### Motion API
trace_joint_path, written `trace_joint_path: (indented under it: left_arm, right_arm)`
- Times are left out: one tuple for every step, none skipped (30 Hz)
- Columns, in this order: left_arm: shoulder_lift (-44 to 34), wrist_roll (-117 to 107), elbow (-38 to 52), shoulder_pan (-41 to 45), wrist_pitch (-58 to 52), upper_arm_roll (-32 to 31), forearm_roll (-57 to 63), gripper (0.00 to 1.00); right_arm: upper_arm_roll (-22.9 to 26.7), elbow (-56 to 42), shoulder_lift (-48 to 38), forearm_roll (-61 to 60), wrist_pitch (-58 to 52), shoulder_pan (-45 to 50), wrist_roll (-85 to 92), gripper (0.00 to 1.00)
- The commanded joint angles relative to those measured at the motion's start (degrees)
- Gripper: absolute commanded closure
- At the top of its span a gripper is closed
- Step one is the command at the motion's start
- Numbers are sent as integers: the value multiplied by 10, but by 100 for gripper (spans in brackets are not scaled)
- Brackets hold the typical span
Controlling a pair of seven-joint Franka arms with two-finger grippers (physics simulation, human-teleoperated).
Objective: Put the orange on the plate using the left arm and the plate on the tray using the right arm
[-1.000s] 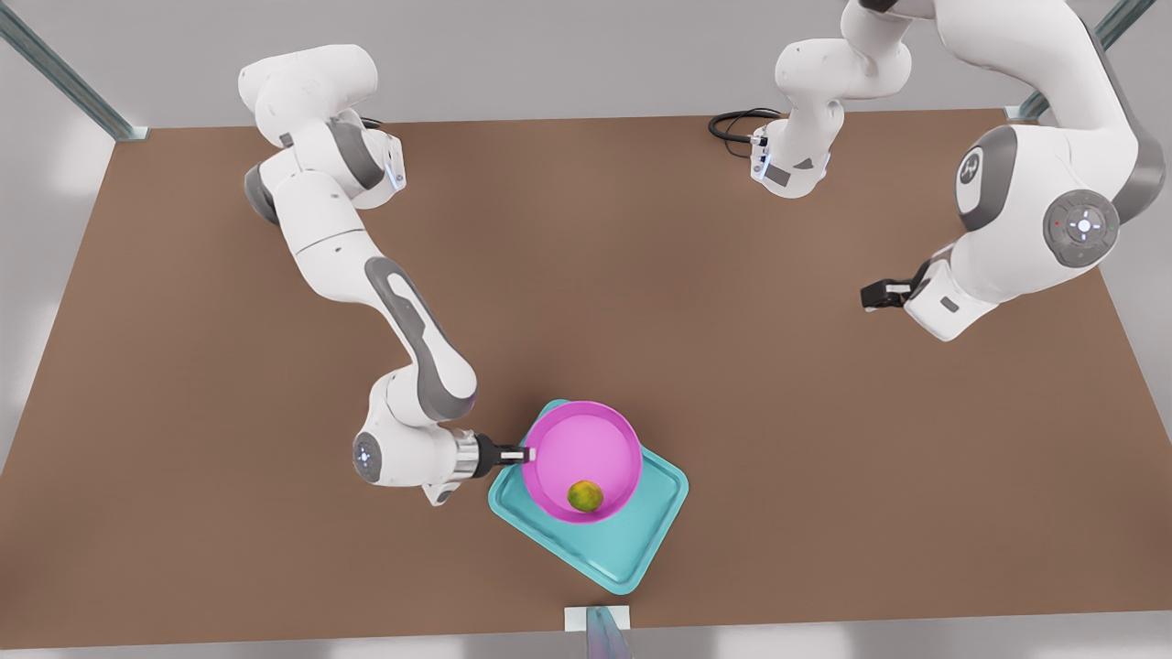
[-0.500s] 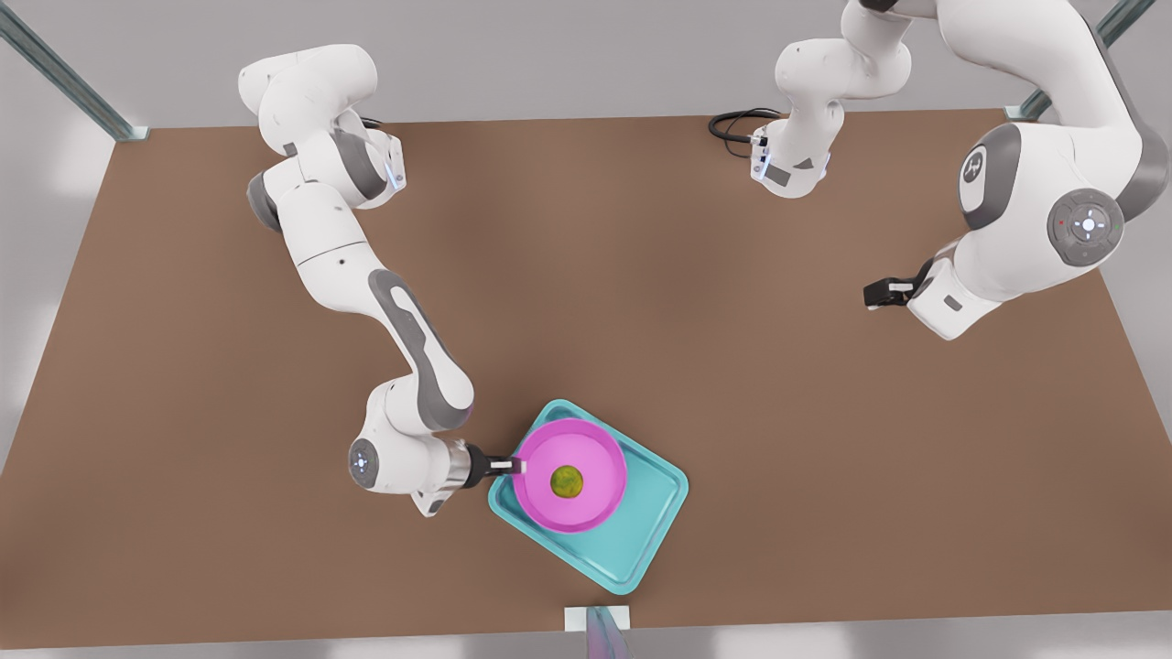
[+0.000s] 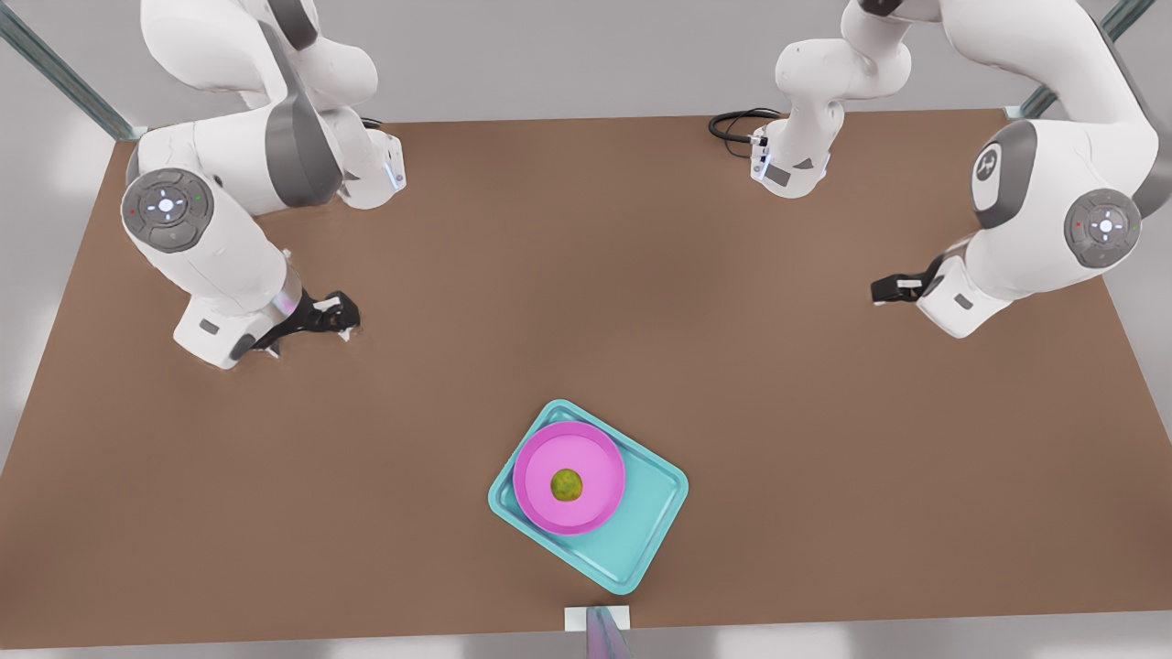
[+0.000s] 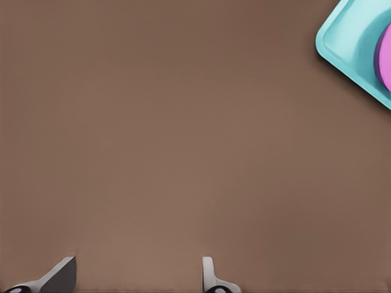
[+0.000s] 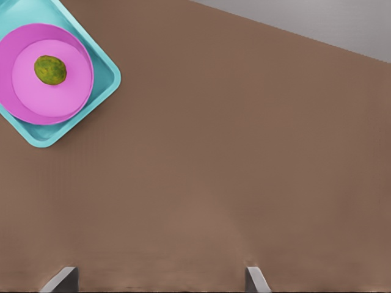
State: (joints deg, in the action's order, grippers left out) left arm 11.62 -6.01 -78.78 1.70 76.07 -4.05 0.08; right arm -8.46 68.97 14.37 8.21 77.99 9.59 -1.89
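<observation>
The pink plate (image 3: 591,448) lies flat on the teal tray (image 3: 641,540), toward the tray's far corner on the front view's left. The yellow-green orange (image 3: 567,484) sits at the plate's middle. In the right wrist view the orange (image 5: 50,69) rests on the plate (image 5: 36,104) inside the tray (image 5: 105,78). My right gripper (image 3: 330,316) hovers open at the front view's left, far from the tray, fingertips apart (image 5: 159,279). My left gripper (image 3: 893,288) waits open at the front view's right (image 4: 137,278). A tray (image 4: 342,43) corner and a plate (image 4: 386,61) edge appear in the left wrist view.
The brown table (image 3: 586,275) stretches bare between both arms and the tray. A black cable (image 3: 732,124) loops at the far edge by one arm's base. A small metal bracket (image 3: 597,621) sits at the near edge just below the tray.
The plate came down level onto the tray and the orange settled at its middle. My right gripper let go of the plate's rim and drew far back to the front view's left.
</observation>
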Motion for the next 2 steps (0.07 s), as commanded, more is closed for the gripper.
trace_joint_path:
  left_arm:
    - [27,6,45,1,-73,-1,-2,0]
    - [52,7,86,1,-103,1,-2,0]
  right_arm:
    - [0,62,-59,48,-122,-4,27,0]
    - [0,70,-65,47,-120,-9,27,0]
